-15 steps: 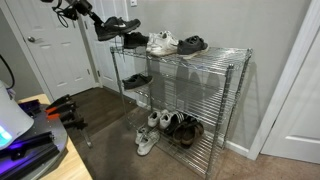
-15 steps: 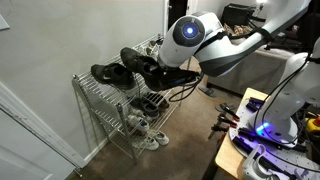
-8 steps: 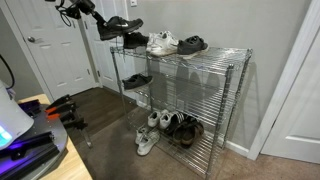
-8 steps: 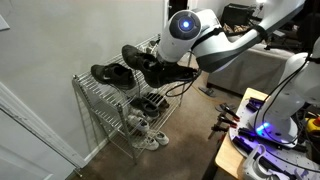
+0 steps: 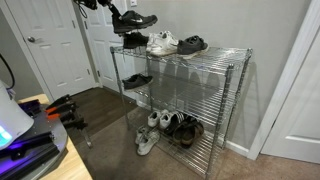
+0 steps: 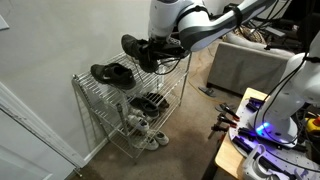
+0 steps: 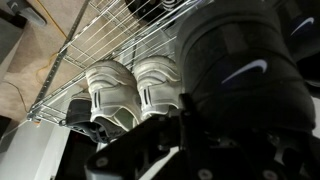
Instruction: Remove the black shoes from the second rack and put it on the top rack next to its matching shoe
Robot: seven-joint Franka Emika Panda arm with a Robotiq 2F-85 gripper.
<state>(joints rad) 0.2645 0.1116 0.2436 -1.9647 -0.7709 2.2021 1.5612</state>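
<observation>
One black shoe (image 5: 138,20) is hanging in the air over one end of the top rack (image 5: 225,56). We are reading the gripper (image 5: 121,14) as clamped on it, since nothing else is holding it up. The jaws themselves are not showing clearly in any view. In the wrist view the shoe (image 7: 240,80) is filling much of the right side of the frame and blocking our look at the landing spot.

The matching shoe (image 5: 131,40) is sitting just below, near the corner post at that end. The white sneaker (image 5: 162,43) is lying just beside it, and the grey-brown shoe (image 5: 193,44) is sitting further along toward the opposite end. The second rack (image 5: 190,95) is carrying another dark shoe (image 5: 137,80) near its end.

Risks we are flagging:
- The held shoe is hovering almost over its mate, so a straight drop is risking a stack or a shove off the end edge.
- The gap between mate and sneaker is looking tight, and squeezing in there is likely knocking the sneaker along the tier.
- A release from this height is risking a bounce on the wire grid and a roll over the front edge.
- The grip point is not showing, so the shoe may be tipping as it comes down and catching its sole on a rod or the corner post.
</observation>
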